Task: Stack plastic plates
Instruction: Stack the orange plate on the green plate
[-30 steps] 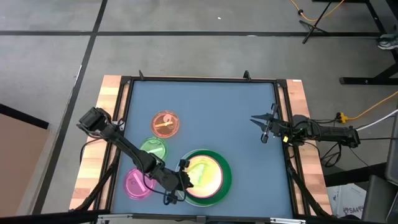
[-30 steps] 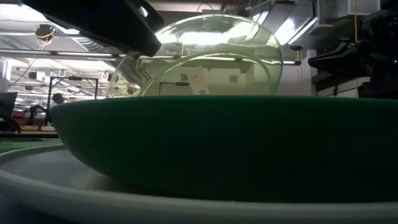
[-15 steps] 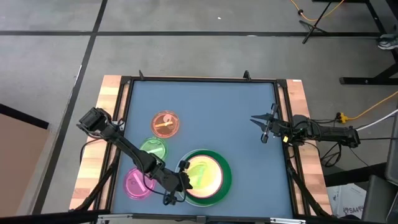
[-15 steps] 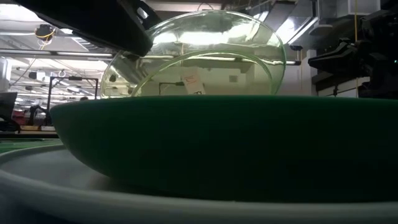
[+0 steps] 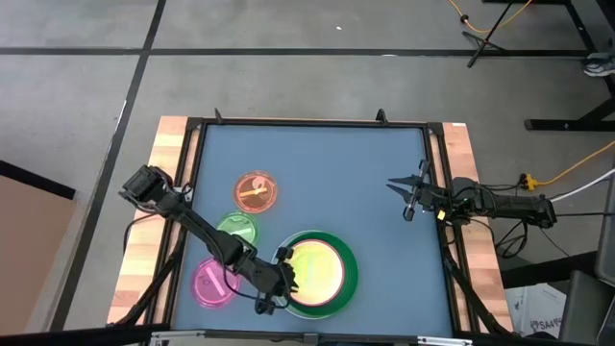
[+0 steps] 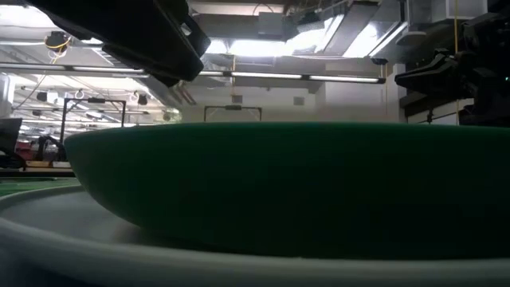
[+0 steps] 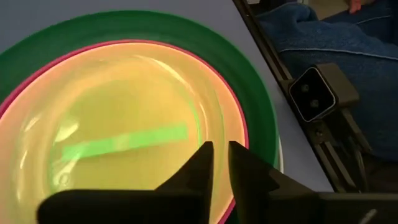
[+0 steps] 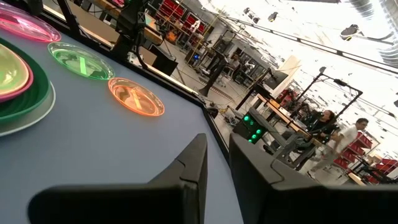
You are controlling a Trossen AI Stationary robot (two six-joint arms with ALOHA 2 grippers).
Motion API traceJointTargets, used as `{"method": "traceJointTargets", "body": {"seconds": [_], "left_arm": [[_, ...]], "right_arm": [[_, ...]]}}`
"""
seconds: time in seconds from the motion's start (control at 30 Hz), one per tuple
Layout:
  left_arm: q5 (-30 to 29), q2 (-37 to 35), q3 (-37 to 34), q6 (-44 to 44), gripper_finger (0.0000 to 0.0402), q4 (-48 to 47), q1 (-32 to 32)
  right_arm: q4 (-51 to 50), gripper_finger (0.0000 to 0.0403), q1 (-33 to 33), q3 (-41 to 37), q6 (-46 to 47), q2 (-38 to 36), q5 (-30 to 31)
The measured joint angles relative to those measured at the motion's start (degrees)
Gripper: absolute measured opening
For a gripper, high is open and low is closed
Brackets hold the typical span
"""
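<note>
A stack stands near the table's near edge: a white plate [image 6: 64, 239], a dark green plate [image 5: 348, 274] [image 6: 279, 183], a pink plate [image 7: 245, 134] and a cream plate [image 7: 112, 59]. On top, a small translucent green plate [image 7: 124, 143] [image 5: 315, 269] lies flat. My left gripper [image 5: 284, 277] [image 7: 221, 152] is at the stack's left side, above this plate's rim, with its fingers nearly together. The orange plate [image 5: 256, 191], a second translucent green plate [image 5: 236, 231] and the magenta plate [image 5: 213, 284] lie flat on the table, left of the stack. My right gripper [image 5: 399, 192] [image 8: 217, 140] waits slightly open near the right edge. My left gripper hovers above the top translucent green plate, which is clear of the narrow gap between the fingers. The fingers slant down from the table's left. The plate lies flat in the cream plate.
Bare blue table [image 5: 327, 163] stretches over the far half and toward the right. A dark frame with wooden side rails [image 5: 173, 154] bounds it. The low camera [image 7: 317, 93] sits at the near edge beside the stack. A person's jeans-clad leg [image 7: 311, 25] is just beyond that edge.
The translucent green plate stood steeply tilted above the stack in my left gripper. It has come down flat onto the cream plate and has sunk out of the low view behind the dark green plate's rim. My left gripper dipped slightly toward the near edge.
</note>
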Motion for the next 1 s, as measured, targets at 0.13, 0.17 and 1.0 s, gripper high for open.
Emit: {"method": "traceJointTargets", "body": {"seconds": [0.13,0.17,1.0], "left_arm": [[0.5,0.0,0.0,0.0,0.0072,0.0,0.1],[0.5,0.0,0.0,0.0,0.0076,0.0,0.1],[-2.5,-4.1,-0.1,0.5,0.0085,-2.3,1.5]], "right_arm": [[0.0,0.0062,0.0,0.0,0.0,0.0,0.0],[0.0,0.0062,0.0,0.0,0.0,0.0,0.0],[0.0,0.0062,0.0,0.0,0.0,0.0,0.0]]}}
